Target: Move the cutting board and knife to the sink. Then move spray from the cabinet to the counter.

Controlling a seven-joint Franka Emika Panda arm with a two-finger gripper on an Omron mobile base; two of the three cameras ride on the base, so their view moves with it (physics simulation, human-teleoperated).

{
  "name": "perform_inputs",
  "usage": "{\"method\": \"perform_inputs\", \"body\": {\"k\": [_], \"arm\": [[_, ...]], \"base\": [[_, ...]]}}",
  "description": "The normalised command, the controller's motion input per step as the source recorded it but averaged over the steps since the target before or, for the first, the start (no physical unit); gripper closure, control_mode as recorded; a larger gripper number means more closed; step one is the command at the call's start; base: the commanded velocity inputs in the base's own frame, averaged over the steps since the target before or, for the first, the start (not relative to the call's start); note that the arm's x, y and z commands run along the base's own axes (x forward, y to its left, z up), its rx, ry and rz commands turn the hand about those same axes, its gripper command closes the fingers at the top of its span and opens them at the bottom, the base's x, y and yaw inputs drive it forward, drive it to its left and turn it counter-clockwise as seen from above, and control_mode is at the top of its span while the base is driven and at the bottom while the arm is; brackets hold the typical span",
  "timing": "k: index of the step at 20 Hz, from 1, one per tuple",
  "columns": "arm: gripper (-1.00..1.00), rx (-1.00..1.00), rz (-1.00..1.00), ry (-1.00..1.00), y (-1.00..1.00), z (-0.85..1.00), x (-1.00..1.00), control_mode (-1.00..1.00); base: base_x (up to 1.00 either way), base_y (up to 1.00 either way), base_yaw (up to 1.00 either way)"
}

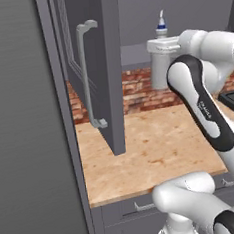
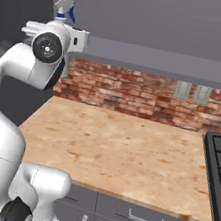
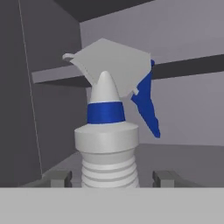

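Pincer part open, fingers either side of spray neck, contact unclear.

You have 3 views. Your left base view sits behind the arm on its left, looking forward and down past the open cabinet door onto the counter. Your right base view sits behind the arm on its right, facing the same counter and brick wall from the other side; the 2 share the counter, the wall and the spray at the gripper. Your hand view looks along the gripper, very close to the spray.
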Motion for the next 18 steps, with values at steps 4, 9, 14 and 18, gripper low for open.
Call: {"method": "perform_inputs", "body": {"k": [4, 9, 14, 18], "arm": [[1.00, 0.01, 0.17, 0.02, -0.19, -0.32, -0.30, -1.00], [1.00, 0.08, 0.15, 0.00, -0.14, -0.36, -0.29, -1.00], [1.00, 0.06, 0.16, 0.00, -0.13, -0.41, -0.21, -1.00], [1.00, 0.05, 0.18, -0.02, -0.07, -0.46, -0.11, -1.00]], "base": [[0.00, 0.00, 0.00], [0.00, 0.00, 0.00], [0.00, 0.00, 0.00], [0.00, 0.00, 0.00]]}}
